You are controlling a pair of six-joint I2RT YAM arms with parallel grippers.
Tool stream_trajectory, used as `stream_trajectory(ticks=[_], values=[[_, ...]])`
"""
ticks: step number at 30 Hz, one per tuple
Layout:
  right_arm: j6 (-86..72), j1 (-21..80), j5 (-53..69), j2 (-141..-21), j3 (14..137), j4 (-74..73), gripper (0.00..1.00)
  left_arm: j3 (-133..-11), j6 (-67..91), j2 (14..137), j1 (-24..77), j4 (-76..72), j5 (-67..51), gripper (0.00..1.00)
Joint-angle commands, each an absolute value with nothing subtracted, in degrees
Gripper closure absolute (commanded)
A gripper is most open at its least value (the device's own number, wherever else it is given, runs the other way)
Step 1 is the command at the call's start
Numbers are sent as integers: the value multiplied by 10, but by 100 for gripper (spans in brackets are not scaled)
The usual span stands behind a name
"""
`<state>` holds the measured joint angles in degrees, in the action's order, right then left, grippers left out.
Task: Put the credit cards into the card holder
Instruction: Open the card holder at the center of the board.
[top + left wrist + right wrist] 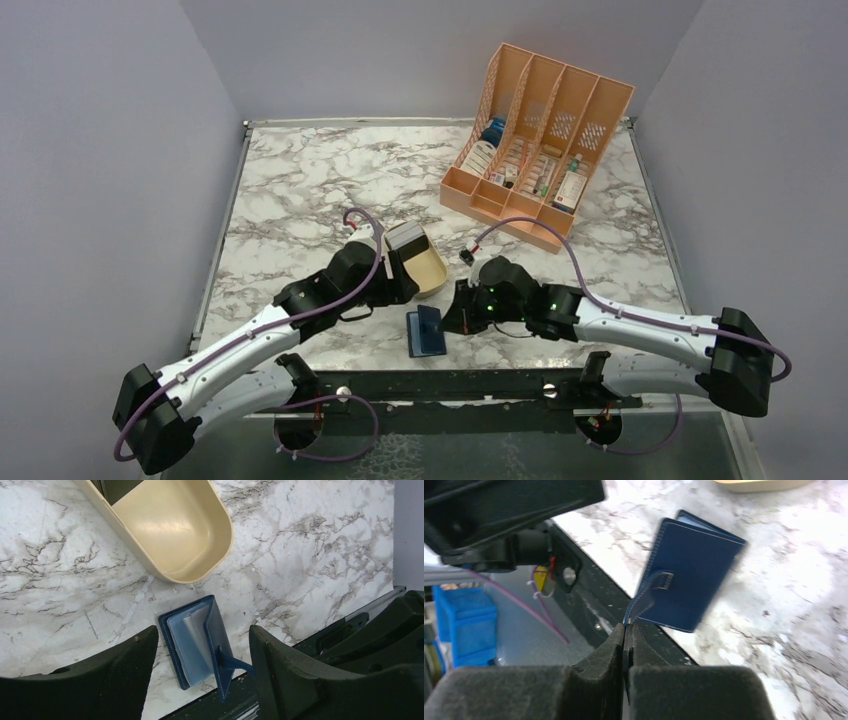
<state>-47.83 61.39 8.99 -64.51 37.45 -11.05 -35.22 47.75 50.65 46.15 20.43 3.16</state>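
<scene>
The navy card holder [426, 332] lies near the table's front edge, half open. Its grey-clear sleeve pages [192, 642] show in the left wrist view, with a pale card in one of them. My right gripper [626, 630] is shut on the holder's snap strap [644, 597] and holds the cover [691, 572] lifted. My left gripper [202, 632] hangs open above the holder, its fingers [120, 675] on either side and nothing between them. A stack of greyish credit cards [404, 238] stands in the far end of the gold tin [425, 265].
The gold tin [175, 530] sits just beyond the card holder, under the left wrist. A peach-orange slotted file rack [535, 140] with small items stands at the back right. A black rail [450, 385] runs along the table's front edge. Grey walls close in both sides.
</scene>
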Motion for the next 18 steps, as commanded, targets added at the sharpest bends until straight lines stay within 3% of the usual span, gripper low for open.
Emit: stream_trajectory(ticks=[1,11,16,18], values=[[-486,611,-34,-631,375,-218,99,-339,468,499,462,220,48,33],[-585,611,-163,-626,339,-360,99,-306,494,517,462,180,-1,46],[-603,611,-164,-611,312,-351,99,-280,509,525,462,133,-44,60],[-603,611,-160,-609,312,-347,99,-274,512,533,462,117,-60,61]])
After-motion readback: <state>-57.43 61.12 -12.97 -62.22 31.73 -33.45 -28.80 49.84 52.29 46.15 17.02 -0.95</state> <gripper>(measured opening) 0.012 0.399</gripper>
